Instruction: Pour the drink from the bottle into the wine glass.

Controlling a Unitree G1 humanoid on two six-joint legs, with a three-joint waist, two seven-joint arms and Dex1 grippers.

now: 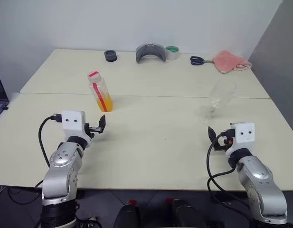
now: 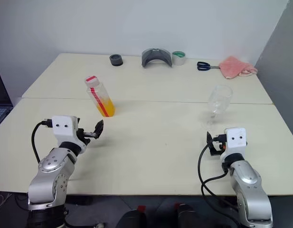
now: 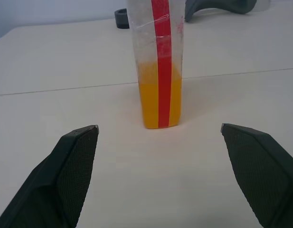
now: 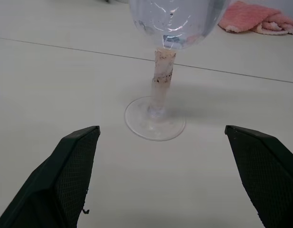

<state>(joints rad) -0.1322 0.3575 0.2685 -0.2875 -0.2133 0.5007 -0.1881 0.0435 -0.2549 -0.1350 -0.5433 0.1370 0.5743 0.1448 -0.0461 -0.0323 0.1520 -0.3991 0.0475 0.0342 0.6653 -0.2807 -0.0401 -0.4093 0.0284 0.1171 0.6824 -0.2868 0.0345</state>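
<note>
The left gripper (image 3: 158,137) hangs low over the table (image 1: 155,137) at the lower left of the head view, its two black fingers (image 3: 70,166) spread wide with nothing between them. Just ahead of it, apart from the fingertips, the bottle (image 1: 100,91) stands upright left of centre, white cap on, a red stripe down its side; the drink (image 3: 158,102) fills its lower part.

At the lower right, the right gripper (image 4: 160,142) is likewise spread wide and empty. The wine glass (image 1: 218,100) stands upright just beyond it on the right, its bowl clear, its round foot (image 4: 155,124) flat on the table.

Along the far edge lie a black ring (image 1: 110,55), a grey curved piece (image 1: 150,52), a tape roll (image 1: 172,52), scissors (image 1: 199,60) and a pink cloth (image 1: 230,61).
</note>
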